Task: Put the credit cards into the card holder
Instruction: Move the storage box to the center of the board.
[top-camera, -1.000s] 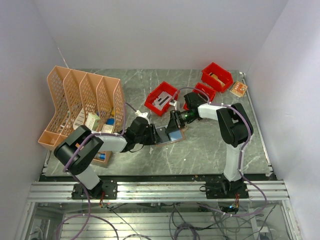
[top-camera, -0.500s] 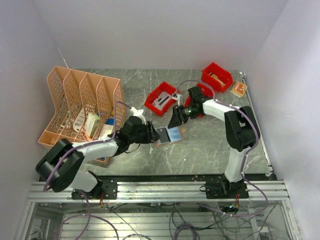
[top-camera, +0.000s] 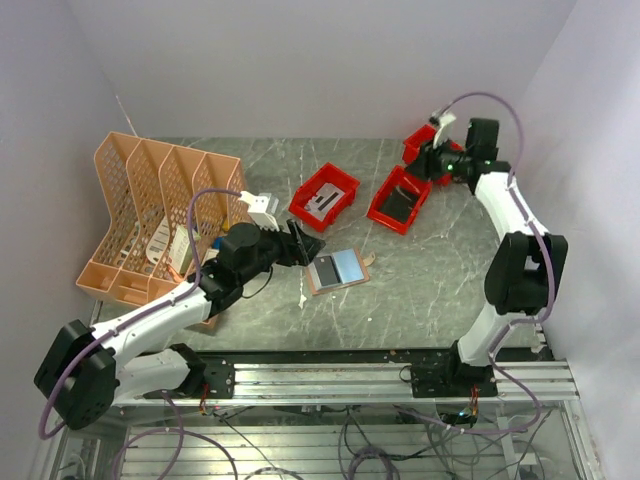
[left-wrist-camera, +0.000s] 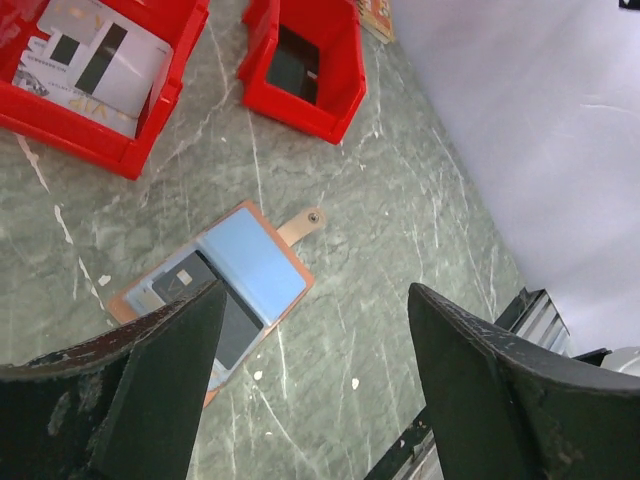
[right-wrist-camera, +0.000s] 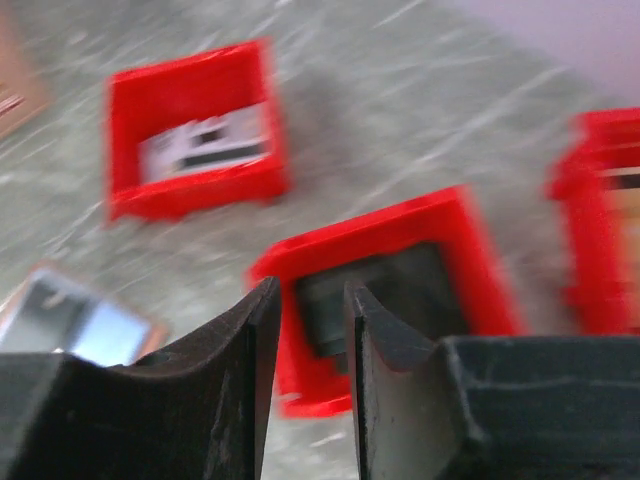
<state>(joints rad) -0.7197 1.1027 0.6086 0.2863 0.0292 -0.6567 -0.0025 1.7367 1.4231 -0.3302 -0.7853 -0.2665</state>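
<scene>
Both arms have withdrawn from the card holder (top-camera: 336, 270). Left gripper (left-wrist-camera: 310, 400) gapes wide, empty; right gripper (right-wrist-camera: 308, 330), nearly closed, empty, now over a red bin (top-camera: 397, 200)

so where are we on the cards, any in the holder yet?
Looks nearly done. The card holder lies open on the table with no card on its light blue right half and a dark-striped card on its left; whether that card is fully tucked into a pocket, I can't tell. Neither gripper holds anything: left gripper open above the holder, right gripper nearly closed over the red bins. Possibly left: closing the holder.
</scene>
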